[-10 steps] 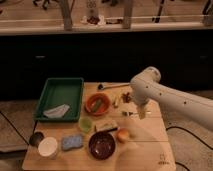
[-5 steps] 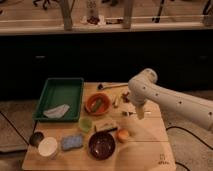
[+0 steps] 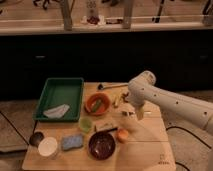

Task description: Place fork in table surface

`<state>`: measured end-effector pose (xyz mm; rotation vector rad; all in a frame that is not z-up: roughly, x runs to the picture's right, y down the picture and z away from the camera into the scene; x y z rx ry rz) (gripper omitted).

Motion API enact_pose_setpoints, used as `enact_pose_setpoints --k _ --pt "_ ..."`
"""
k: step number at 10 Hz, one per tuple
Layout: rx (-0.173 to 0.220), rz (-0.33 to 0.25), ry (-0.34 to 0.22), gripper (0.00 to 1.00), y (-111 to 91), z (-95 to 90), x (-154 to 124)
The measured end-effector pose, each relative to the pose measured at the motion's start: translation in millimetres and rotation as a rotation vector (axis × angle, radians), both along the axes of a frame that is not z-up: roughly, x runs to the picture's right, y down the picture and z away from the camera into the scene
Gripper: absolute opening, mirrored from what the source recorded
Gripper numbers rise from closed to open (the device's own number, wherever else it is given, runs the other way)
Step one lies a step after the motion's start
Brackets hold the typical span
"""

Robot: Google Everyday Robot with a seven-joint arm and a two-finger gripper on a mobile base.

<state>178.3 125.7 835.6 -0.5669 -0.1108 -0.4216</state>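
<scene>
Table surface [image 3: 147, 146] with tray [image 3: 43, 101], bowls [image 3: 102, 145], sponge [image 3: 72, 141]

Pincer [image 3: 136, 114] hung low over the desk's [image 3: 150, 147] right-middle, jaws apart. Right-front planks lay bare, with room to pass. Green tray [image 3: 50, 85] blocked the left. Orange bowl [image 3: 96, 104], green cup [image 3: 85, 123] and dark bowl [image 3: 101, 145] crowded the centre, orange ball [image 3: 122, 135] near the pincer.

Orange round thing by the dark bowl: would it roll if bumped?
Likely rolls: the orange round thing looks ball-shaped on the flat table surface. The dark bowl beside it may stop it that way. The open gripper hangs just beyond it.
</scene>
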Motion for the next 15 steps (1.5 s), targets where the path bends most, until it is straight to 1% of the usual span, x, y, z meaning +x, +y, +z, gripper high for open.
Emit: enact_pose_setpoints --k 4,7,9,15 --pt "-0.016 -0.007 -0.019 0.8 6 11.2 -1" --pt "-0.034 -0.007 -0.03 0.8 13 25.9 1" --pt "-0.039 -0.003 -0.035 0.8 13 31.9 2" --pt "-0.079 0.017 -0.03 0.8 25 50.1 9"
